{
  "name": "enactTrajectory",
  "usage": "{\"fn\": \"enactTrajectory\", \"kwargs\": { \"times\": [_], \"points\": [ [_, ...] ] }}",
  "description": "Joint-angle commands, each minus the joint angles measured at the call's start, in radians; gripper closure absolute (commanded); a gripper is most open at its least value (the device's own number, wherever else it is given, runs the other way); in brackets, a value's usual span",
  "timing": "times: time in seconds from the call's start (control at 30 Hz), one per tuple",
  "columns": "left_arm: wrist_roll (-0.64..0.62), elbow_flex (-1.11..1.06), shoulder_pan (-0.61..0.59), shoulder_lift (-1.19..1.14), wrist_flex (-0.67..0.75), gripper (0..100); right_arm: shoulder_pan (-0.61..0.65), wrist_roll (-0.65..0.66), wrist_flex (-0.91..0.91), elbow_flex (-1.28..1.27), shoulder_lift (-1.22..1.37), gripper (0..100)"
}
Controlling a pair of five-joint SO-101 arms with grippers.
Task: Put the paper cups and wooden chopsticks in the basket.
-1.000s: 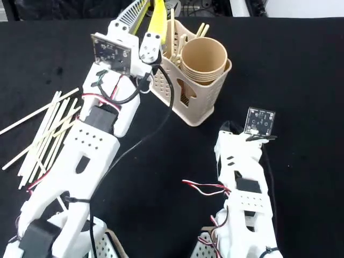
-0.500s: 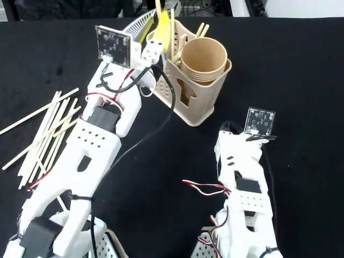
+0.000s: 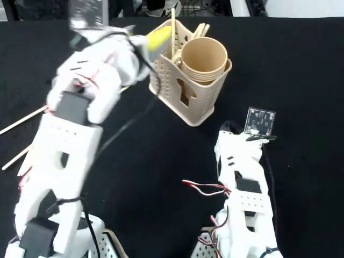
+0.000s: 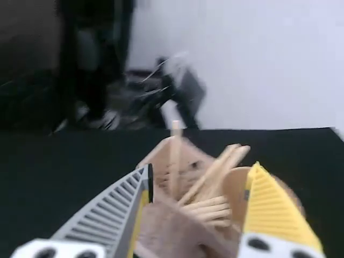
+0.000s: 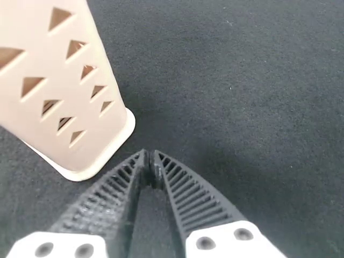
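High view: the basket stands upright toward the far side of the black worktop, with a stack of paper cups nested in one compartment and wooden chopsticks standing on end in the compartment beside it. The left arm stretches toward the basket, its yellow jaw just beside the rim. A few loose chopsticks lie flat at the worktop's left edge, well apart from the basket and partly hidden under that arm. The right arm sits folded near the front, short of the basket. Left wrist view: the left pincer is spread wide and carries nothing, one grey ribbed jaw and one yellow jaw framing the basket's chopstick compartment. Right wrist view: the right pincer is closed tip to tip and empty, low over bare worktop just beside the basket's perforated wall. Step in hand, as judged: chopstick loading, at the release end; the cups appear settled. Next move: lift the left pincer off the rim without snagging the upright sticks, swing to the loose chopsticks, and close narrowly on thin stock lying flat. Obstruction: the arm's own bulk over the remaining sticks.
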State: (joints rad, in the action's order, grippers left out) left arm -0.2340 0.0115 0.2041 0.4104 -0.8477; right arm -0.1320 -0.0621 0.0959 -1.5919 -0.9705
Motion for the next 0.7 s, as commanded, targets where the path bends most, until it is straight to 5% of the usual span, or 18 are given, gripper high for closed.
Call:
{"fn": "enactTrajectory", "kwargs": {
  "times": [0.0, 0.2, 0.33, 0.53, 0.67],
  "points": [
    [-0.014, 0.168, -0.202, 0.020, -0.295, 67, 0.009, 0.005, -0.017, 0.004, -0.022, 98.3],
    [-0.008, 0.174, -0.610, 0.006, -0.575, 62, 0.009, 0.005, -0.017, 0.004, -0.022, 98.3],
    [0.015, 0.027, -0.820, 0.003, -0.612, 61, 0.009, 0.005, -0.017, 0.004, -0.022, 98.3],
    [0.152, -0.363, -0.905, 0.012, -0.609, 62, 0.009, 0.005, -0.017, 0.004, -0.022, 98.3],
    [0.175, -0.619, -0.949, 0.048, -0.462, 62, 0.009, 0.005, -0.017, 0.002, -0.022, 98.3]
  ]
}}
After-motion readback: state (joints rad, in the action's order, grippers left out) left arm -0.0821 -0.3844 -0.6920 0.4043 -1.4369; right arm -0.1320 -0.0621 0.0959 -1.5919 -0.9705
